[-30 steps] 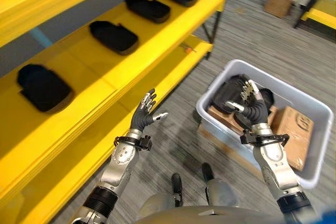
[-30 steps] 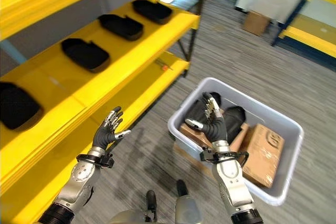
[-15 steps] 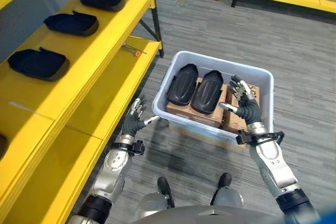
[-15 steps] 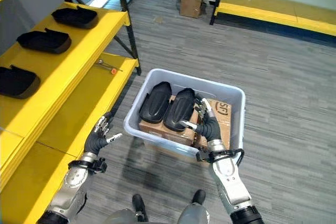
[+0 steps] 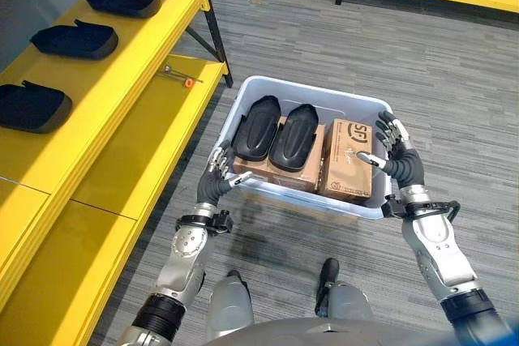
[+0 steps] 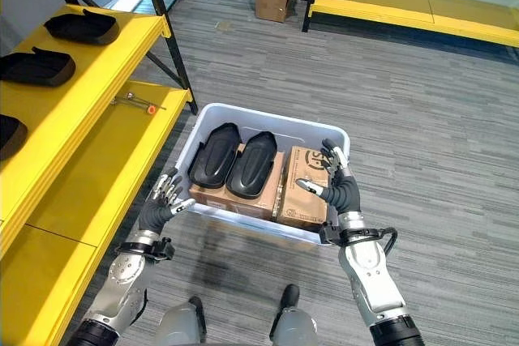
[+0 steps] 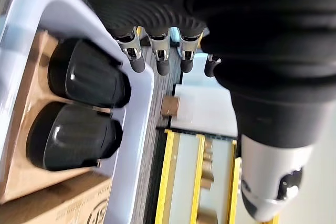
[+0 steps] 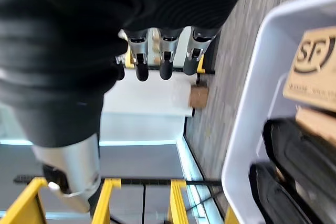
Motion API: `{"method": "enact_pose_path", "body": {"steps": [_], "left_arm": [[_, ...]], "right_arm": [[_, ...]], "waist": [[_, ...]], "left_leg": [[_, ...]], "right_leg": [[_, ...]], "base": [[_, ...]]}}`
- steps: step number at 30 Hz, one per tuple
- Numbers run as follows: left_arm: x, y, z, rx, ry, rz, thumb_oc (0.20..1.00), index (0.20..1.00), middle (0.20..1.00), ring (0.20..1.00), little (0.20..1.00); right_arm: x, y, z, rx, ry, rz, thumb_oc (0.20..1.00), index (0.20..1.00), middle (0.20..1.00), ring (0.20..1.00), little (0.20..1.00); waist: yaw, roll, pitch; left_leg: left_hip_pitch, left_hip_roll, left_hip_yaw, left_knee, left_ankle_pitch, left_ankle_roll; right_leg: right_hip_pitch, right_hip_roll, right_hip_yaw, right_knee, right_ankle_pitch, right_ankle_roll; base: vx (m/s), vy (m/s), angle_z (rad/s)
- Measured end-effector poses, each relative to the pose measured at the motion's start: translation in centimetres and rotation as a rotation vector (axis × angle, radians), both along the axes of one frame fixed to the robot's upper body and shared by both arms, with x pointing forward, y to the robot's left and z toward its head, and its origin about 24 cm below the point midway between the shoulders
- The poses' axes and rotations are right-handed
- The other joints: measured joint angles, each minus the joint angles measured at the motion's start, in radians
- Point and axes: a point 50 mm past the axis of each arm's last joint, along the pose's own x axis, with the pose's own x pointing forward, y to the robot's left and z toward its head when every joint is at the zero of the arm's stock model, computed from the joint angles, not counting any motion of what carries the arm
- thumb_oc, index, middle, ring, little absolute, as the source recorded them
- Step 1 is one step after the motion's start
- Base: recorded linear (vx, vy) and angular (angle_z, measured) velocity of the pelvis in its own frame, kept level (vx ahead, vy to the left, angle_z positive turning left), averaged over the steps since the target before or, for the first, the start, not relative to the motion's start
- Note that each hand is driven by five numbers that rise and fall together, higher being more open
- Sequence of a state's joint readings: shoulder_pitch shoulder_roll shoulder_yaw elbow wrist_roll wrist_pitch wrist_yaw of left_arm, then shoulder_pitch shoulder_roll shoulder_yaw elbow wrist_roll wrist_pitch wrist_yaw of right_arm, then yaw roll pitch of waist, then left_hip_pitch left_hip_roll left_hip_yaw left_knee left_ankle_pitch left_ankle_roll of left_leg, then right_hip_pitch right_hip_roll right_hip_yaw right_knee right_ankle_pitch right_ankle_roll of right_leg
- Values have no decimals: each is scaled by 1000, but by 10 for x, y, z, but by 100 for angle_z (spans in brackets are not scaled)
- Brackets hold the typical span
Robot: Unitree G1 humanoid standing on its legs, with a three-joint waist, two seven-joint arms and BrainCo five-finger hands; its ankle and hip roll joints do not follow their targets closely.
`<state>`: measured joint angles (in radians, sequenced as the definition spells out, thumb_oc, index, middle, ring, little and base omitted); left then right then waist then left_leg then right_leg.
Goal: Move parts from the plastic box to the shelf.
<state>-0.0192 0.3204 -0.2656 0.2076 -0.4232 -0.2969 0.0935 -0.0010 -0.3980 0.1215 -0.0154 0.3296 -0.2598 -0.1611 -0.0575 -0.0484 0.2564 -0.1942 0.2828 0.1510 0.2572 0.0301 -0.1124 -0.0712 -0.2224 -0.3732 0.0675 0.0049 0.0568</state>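
On floor ahead, plastic box (image 5: 369,203) holds two black parts (image 5: 276,132) atop cardboard boxes (image 5: 347,161). Left hand (image 5: 217,180) and right hand (image 5: 395,157) flank box, fingers spread, empty. Step: reach. Next: grasp part, carry to shelf (image 5: 122,95).

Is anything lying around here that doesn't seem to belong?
One small thing: a slim tool with an orange tip lies loose on the lower yellow shelf, away from the black parts lined up on the shelf above. The plastic box looks tidy, with two black parts resting on cardboard boxes.
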Motion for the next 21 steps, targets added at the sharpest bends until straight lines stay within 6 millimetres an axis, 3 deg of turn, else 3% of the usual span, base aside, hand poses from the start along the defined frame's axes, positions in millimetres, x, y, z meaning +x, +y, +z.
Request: {"method": "enact_pose_path", "body": {"steps": [1,2,3,5,6,8,11,15,19,21], "left_arm": [[2,1,-1,3,4,10,1000,1000,1000,1000,1000],[6,1,3,0,-11,18,1000,1000,1000,1000,1000],[4,1,0,-9,0,35,1000,1000,1000,1000,1000],[-2,0,-6,-25,24,44,1000,1000,1000,1000,1000],[2,4,-1,-11,8,45,1000,1000,1000,1000,1000],[10,10,12,6,-40,43,1000,1000,1000,1000,1000],[17,18,30,28,-109,57,1000,1000,1000,1000,1000],[17,22,34,46,-127,78,1000,1000,1000,1000,1000],[18,20,34,47,-130,73,1000,1000,1000,1000,1000],[19,19,35,44,-132,82,1000,1000,1000,1000,1000]], "right_arm": [[0,-3,-1,1,4,-24,1000,1000,1000,1000,1000],[0,-3,-2,-3,6,-24,1000,1000,1000,1000,1000],[1,-3,1,-2,-4,-21,1000,1000,1000,1000,1000],[1,-3,1,-11,-1,-19,1000,1000,1000,1000,1000],[0,2,-7,30,21,-27,1000,1000,1000,1000,1000],[-6,12,-17,49,59,1,1000,1000,1000,1000,1000],[-8,23,-23,70,85,31,1000,1000,1000,1000,1000],[1,29,-13,68,45,65,1000,1000,1000,1000,1000],[3,30,-10,64,35,77,1000,1000,1000,1000,1000],[3,30,-11,62,37,79,1000,1000,1000,1000,1000]], "waist": [[9,1,-3],[16,-13,14],[21,-5,14],[19,36,19],[27,13,18],[23,-31,13],[55,-34,16],[64,-37,16],[43,-51,14],[21,-50,14]], "left_leg": [[23,58,-27,-182,7,-15],[22,75,-45,-200,1,-22],[21,82,-50,-203,-1,-25],[114,38,-32,-240,-8,-17],[143,-8,14,-235,3,-81],[143,-82,46,-231,-8,-41],[147,-132,61,-210,-19,-15],[139,-130,88,-209,-32,-15],[129,-119,106,-200,-41,-24],[87,-88,112,-175,-40,-36]], "right_leg": [[-33,2,29,14,0,8],[-62,-9,75,31,7,18],[-69,-17,103,10,22,40],[-62,-27,149,-6,55,67],[-58,-69,168,-27,80,86],[-49,-132,168,-51,120,74],[-21,-167,138,-68,195,96],[-44,-156,139,-67,194,106],[-58,-147,140,-81,162,140],[-93,-117,146,-92,158,144]], "base": [[230,323,-55],[193,283,-81],[142,268,-98],[145,344,-102],[111,260,-84],[64,195,-34],[55,150,-2],[31,58,-8],[14,0,-19],[-14,-20,-27]]}}
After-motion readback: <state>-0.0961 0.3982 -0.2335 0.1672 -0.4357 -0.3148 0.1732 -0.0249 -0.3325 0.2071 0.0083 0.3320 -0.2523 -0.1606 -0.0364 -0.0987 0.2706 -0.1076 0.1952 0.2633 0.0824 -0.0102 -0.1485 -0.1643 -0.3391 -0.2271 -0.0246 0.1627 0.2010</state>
